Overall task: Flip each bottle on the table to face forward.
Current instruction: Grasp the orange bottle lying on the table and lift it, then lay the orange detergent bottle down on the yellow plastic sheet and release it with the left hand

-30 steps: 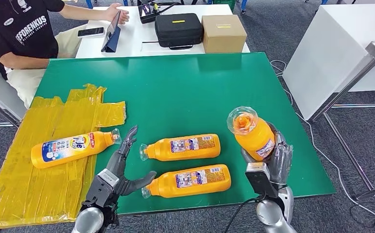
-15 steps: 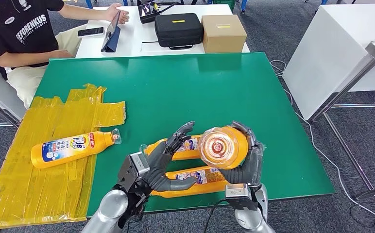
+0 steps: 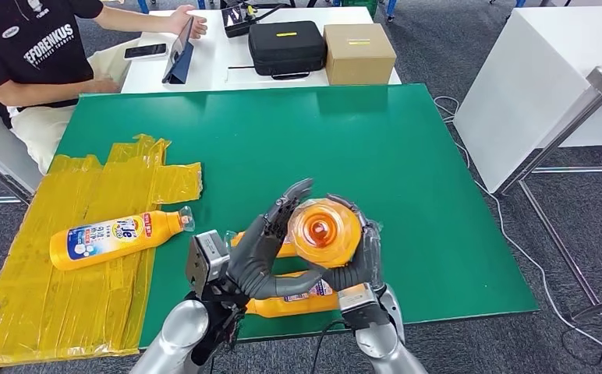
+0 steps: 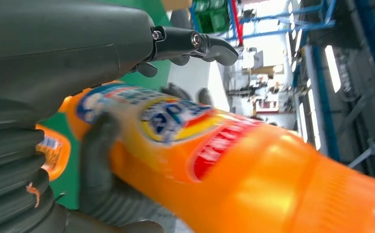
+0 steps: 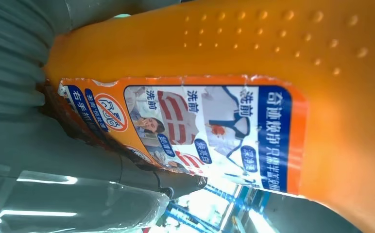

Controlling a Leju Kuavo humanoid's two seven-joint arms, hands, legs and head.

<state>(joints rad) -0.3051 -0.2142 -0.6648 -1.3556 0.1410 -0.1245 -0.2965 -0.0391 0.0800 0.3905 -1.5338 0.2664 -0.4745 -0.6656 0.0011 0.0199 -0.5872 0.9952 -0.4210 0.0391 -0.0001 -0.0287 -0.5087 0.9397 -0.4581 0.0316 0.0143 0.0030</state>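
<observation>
Right hand: wrapped around the lifted orange detergent bottle, gripping from the right and beneath; back label with small print turned toward the palm in the right wrist view.
Left hand: cupped against the same bottle from the left, fingers up along its side, thumb under it; whether gripping or merely touching, cannot tell.
Held bottle: off the green tabletop, above its near edge, between both hands; long axis pointing up toward the head camera, one round end facing the lens.
Front label: colourful brand face toward the left palm in the left wrist view.
Key relation: bottle equally near both hands, so a handover or a twist about the long axis looks possible.
Bottles beneath: two lying flat near the near edge, partly hidden, back labels up.
Flipped bottle: front label up on yellow plastic sheet, toward the left edge, long axis roughly parallel to the near edge.
</observation>
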